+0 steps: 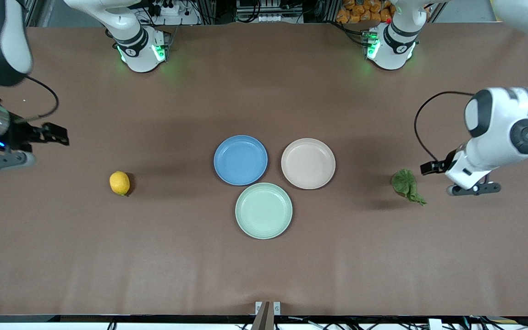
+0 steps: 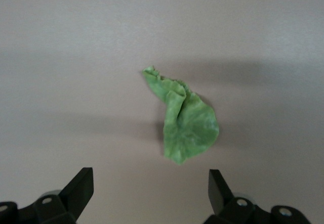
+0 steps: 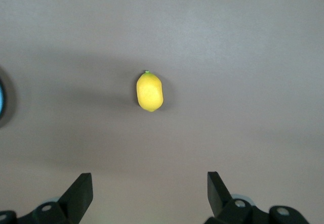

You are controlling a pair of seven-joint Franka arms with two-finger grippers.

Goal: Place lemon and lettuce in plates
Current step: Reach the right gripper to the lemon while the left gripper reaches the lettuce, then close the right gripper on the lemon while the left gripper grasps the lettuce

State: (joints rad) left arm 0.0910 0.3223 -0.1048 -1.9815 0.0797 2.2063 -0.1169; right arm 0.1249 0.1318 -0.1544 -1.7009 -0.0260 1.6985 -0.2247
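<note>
Your left pincer [image 2: 150, 193] hung spread apart over the bench [image 1: 264, 270] beside the lettuce [image 1: 407, 184], ready to descend. Your right pincer [image 3: 150, 193], equally apart and empty, aimed at the lemon [image 1: 119, 183]; all three plates [image 1: 240, 160] waited bare between them

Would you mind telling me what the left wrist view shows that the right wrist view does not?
Only the left wrist view shows the lettuce, lying flat on the table with the left gripper above it, jaws open. Only the right wrist view shows the lemon, the right gripper with jaws open above it, and a sliver of the blue plate at the picture's edge. Both show bare brown table around the item, which nothing grips.
</note>
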